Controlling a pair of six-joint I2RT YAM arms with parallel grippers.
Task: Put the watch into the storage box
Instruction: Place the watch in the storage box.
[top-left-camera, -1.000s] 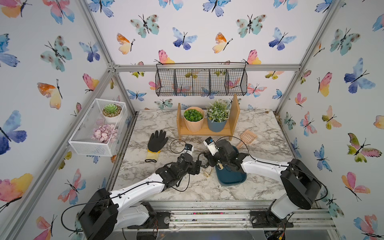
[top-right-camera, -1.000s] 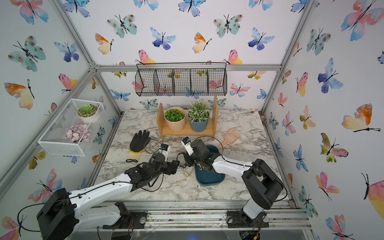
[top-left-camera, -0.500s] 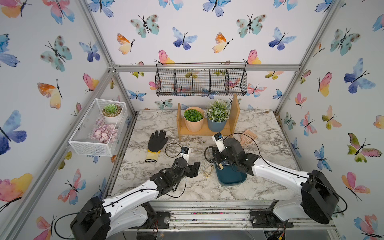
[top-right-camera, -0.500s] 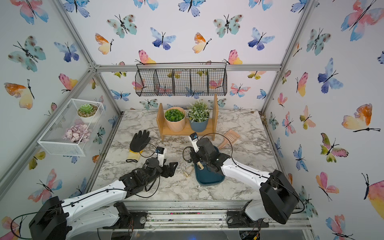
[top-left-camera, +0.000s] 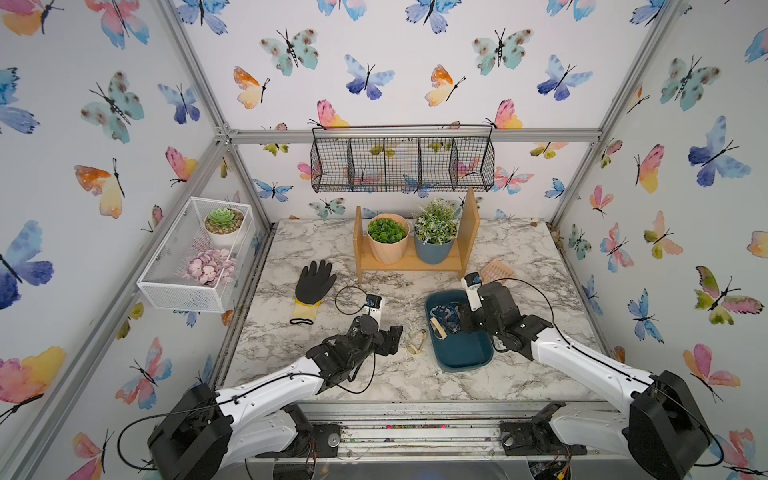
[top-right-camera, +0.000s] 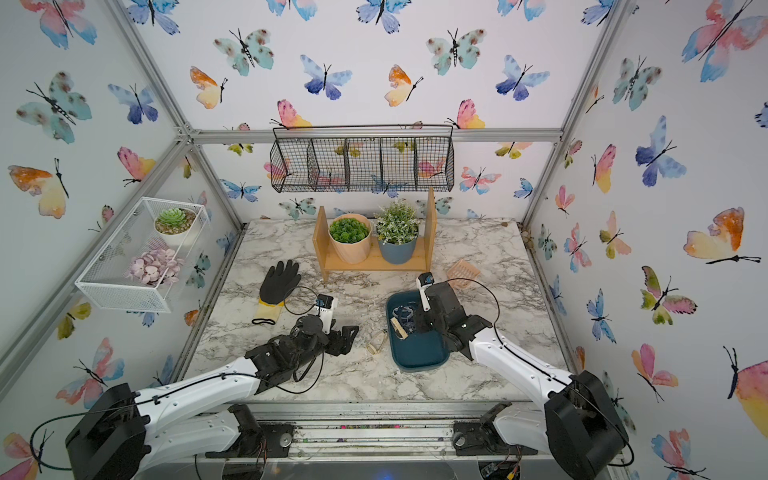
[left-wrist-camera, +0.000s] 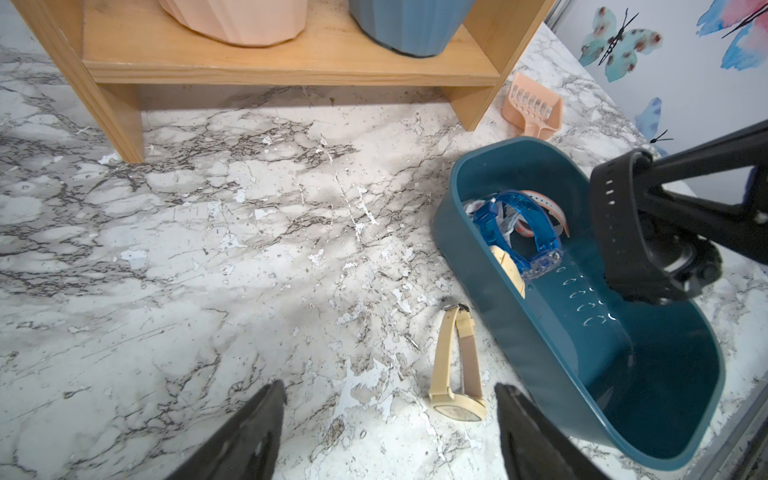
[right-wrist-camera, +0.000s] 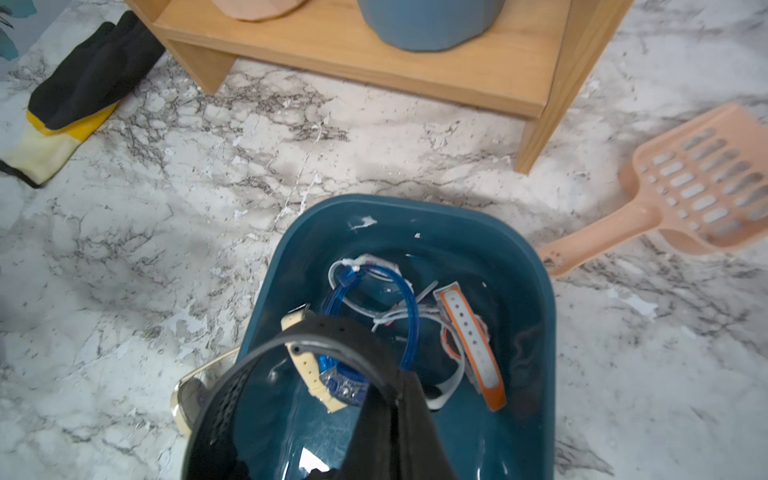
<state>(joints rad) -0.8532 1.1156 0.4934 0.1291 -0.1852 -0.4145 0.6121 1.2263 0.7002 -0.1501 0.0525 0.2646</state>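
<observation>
The right gripper (top-left-camera: 462, 321) is pinching the black watch (left-wrist-camera: 611, 224), its fingers closed tight on the band, with the strap looping out ahead of them. The black watch is hanging over the box (left-wrist-camera: 498, 299), low between the walls near the middle. I cannot tell whether it is touching the floor.

In both top views the box is sitting at about 4 o'clock from the centre of the table (top-left-camera: 282, 257), its long side running roughly from 11 to 5 o'clock. A blue watch (left-wrist-camera: 544, 237) and an orange watch (right-wrist-camera: 473, 345) are lying tangled with other bands at the box's 12 o'clock end.

A cream watch (left-wrist-camera: 440, 361) is lying on the table outside the box, just beside its 9 o'clock wall. The left gripper (left-wrist-camera: 388, 388) is hovering at the cream watch's 9 o'clock, its fingers spread wide and holding nothing. In the left wrist view the watch's face is showing between the two fingertips, nearer one of them.

The shelf (top-left-camera: 409, 264) is standing at the table's 12 o'clock, the glove (top-left-camera: 313, 282) is lying at 10 o'clock, and the scoop (top-left-camera: 496, 272) is resting at the box's 1 o'clock.
</observation>
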